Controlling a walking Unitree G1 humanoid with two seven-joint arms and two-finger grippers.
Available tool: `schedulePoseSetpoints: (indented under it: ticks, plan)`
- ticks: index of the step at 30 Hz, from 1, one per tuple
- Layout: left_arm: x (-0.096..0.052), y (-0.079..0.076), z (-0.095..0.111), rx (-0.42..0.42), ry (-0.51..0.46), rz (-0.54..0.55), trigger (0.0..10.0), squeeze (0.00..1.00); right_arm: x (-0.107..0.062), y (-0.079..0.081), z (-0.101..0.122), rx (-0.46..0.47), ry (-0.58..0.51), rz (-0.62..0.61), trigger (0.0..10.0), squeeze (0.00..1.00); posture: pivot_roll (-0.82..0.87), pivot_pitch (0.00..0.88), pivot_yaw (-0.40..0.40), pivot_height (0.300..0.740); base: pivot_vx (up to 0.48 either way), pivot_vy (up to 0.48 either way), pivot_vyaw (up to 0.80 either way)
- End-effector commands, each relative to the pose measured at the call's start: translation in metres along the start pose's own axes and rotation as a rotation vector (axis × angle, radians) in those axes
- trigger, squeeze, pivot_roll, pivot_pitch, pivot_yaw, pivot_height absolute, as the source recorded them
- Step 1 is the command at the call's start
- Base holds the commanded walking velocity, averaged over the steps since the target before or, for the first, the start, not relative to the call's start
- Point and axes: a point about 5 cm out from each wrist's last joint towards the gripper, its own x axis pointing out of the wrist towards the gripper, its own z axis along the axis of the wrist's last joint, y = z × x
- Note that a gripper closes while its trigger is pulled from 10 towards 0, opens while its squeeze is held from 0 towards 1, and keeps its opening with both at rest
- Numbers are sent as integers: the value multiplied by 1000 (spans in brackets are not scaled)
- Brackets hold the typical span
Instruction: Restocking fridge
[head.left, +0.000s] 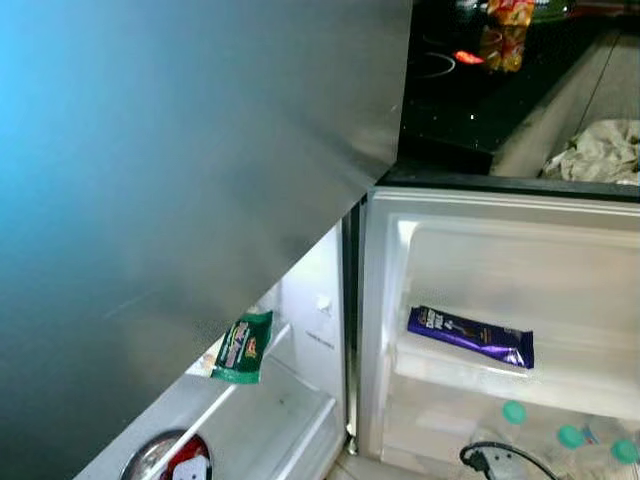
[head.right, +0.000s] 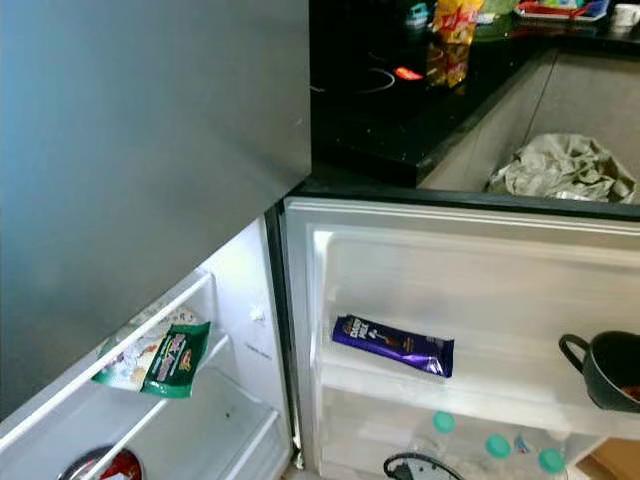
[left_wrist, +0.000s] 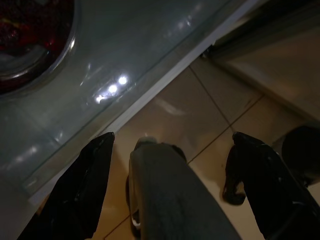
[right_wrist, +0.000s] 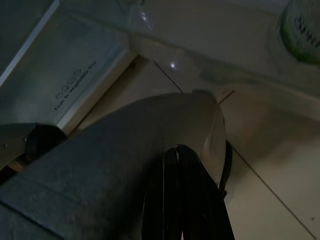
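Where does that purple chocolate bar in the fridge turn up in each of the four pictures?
Left eye view: the purple chocolate bar lies on the white shelf, right of centre.
Right eye view: the bar lies on that shelf, near the middle.
Left wrist view: not in it.
Right wrist view: not in it.
Shared landmark: the green packet in the fridge's main compartment, to the bar's left in both eye views.

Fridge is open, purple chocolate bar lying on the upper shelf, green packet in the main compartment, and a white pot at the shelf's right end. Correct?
Not quite: the pot at the shelf's right end is black, per the right eye view. The purple chocolate bar and the green packet in the main compartment are as stated.
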Motion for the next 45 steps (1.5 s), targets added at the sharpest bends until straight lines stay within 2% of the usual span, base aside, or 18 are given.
schedulePoseSetpoints:
  ticks: [1, 7, 23, 45]
  plan:
    - [-4, 9, -3, 2, 21, 28, 10000, 0, -1, 2, -9, 16, 31, 2, 10000, 0, -99, 0, 34, 644, -292, 0, 0]
    - [-5, 10, -6, 2, 30, 43, 10000, 0, -1, 5, -10, 31, 27, 26, 10000, 0, -99, 0, 31, 649, -49, 0, 0]
    - [-4, 9, -6, -5, 26, 46, 10000, 0, -1, 6, -13, 33, 37, 44, 10000, 0, -99, 0, 28, 740, 0, 0, 0]
    - [-5, 8, -10, -3, 42, 58, 10000, 0, -4, 8, -25, 61, 86, 60, 10000, 0, -101, 0, 24, 740, 0, 0, 0]
